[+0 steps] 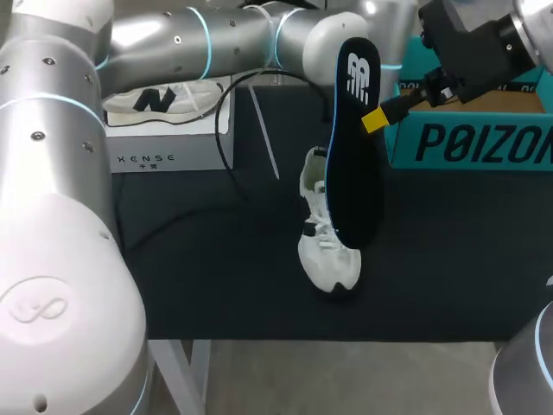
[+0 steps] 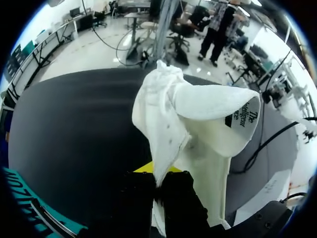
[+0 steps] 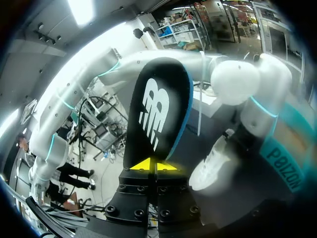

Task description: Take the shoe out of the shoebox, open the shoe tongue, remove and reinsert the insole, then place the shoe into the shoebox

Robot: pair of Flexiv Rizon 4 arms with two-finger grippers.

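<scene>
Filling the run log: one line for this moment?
insole out of shoe | right gripper shut on insole | left gripper shut on shoe

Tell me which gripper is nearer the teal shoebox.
Left. The right gripper, shut on the insole, is high above the table; the left gripper holds the shoe nearer the teal shoebox, mid-table.

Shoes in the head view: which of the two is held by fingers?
The upright shoe in the middle, pinched by the left gripper; the other shoe lies on the white box.
</scene>
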